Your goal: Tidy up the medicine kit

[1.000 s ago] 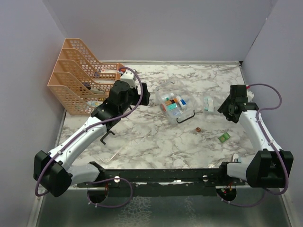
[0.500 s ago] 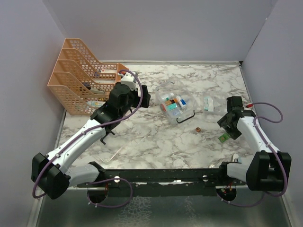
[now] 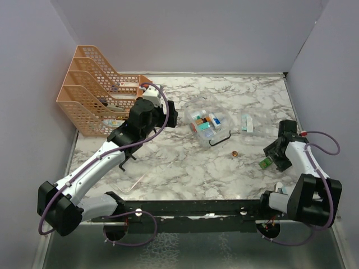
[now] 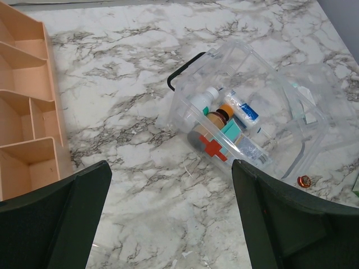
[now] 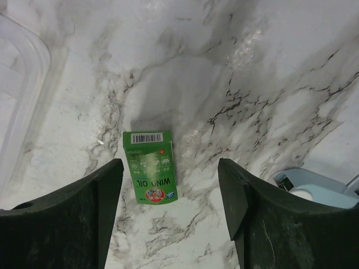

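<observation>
- The left claw (image 4: pixel 171 168) hangs above the worktop (image 4: pixel 140 185) with its jaws spread wide and nothing between them
- The medicine kit (image 4: pixel 255 84), a clear box, stands on the worktop ahead of this claw and over towards its right-hand finger, well apart from it
- The kit is uncovered, and its black handle (image 4: pixel 182 68) sticks out on its far left side as seen from the claw
- Packed close inside it are a white bottle (image 4: pixel 205 101), a brown jar (image 4: pixel 220 115), a white and blue tube (image 4: pixel 242 109) and a teal box (image 4: pixel 230 130)
- A red cross (image 4: pixel 213 147) shows on the kit wall that faces the claw
- A clear lid (image 4: pixel 314 106) lies just beyond the kit, farther to the claw's right
- An orange mesh file rack (image 4: pixel 28 112) stands off past the claw's left-hand finger; what its compartments hold I cannot tell
- The right claw (image 5: pixel 169 163) is also spread wide and grips nothing
- A green sachet (image 5: pixel 150 167) printed WIND OIL lies flat on the worktop below its gap, nearer one finger and touching neither
</observation>
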### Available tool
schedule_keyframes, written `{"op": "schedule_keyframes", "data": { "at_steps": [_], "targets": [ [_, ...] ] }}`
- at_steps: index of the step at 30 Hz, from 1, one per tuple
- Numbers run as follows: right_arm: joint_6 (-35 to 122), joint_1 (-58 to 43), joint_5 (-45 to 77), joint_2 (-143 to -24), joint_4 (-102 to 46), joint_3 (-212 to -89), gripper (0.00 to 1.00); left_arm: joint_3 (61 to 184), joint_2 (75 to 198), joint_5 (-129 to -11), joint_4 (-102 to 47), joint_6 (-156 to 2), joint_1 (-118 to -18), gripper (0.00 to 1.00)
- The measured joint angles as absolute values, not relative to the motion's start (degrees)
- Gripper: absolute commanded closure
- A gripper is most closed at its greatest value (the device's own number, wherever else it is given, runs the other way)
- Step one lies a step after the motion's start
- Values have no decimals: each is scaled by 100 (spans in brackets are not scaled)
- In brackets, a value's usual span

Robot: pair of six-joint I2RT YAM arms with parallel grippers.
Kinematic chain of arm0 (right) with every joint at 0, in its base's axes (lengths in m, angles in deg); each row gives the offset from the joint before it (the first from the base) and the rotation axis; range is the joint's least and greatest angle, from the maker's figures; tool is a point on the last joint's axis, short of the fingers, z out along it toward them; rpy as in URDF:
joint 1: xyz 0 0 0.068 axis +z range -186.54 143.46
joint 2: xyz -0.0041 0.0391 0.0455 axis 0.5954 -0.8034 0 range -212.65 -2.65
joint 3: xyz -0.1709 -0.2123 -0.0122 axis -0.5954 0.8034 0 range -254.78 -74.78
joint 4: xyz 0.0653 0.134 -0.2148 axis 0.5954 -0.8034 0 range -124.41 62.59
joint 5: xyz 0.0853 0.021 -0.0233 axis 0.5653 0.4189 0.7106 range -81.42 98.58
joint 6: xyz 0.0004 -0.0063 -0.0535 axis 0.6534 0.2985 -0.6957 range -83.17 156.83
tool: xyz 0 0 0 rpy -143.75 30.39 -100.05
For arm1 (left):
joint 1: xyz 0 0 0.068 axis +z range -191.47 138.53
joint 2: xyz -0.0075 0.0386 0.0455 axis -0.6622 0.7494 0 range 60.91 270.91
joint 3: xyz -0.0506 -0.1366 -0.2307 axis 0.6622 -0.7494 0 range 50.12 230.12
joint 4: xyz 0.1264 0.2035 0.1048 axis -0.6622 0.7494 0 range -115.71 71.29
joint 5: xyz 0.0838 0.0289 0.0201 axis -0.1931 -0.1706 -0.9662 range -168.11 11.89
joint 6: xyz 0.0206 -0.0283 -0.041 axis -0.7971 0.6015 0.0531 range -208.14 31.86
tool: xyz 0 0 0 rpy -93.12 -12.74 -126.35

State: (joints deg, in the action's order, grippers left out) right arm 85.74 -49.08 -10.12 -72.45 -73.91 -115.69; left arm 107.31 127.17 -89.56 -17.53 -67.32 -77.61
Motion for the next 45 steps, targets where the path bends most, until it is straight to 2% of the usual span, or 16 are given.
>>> {"op": "schedule_keyframes", "data": {
  "at_steps": [9, 24, 36, 45],
  "targets": [
    [8237, -4965, -323, -7536, -6913, -11300, 35, 10731, 12717, -8973, -1753, -6740, -7761, 8],
    [8204, -4969, -94, -7748, -6574, -11166, 72, 10731, 12719, -9021, -1753, -6780, -7761, 8],
    [8663, -4973, 378, -7700, -6659, -11225, 71, 10731, 12719, -9041, -1755, -6819, -7761, 8],
    [9278, -4973, 951, -7691, -6956, -11894, 70, 10731, 12719, -9074, -1753, -6852, -7761, 8]
  ]
}}
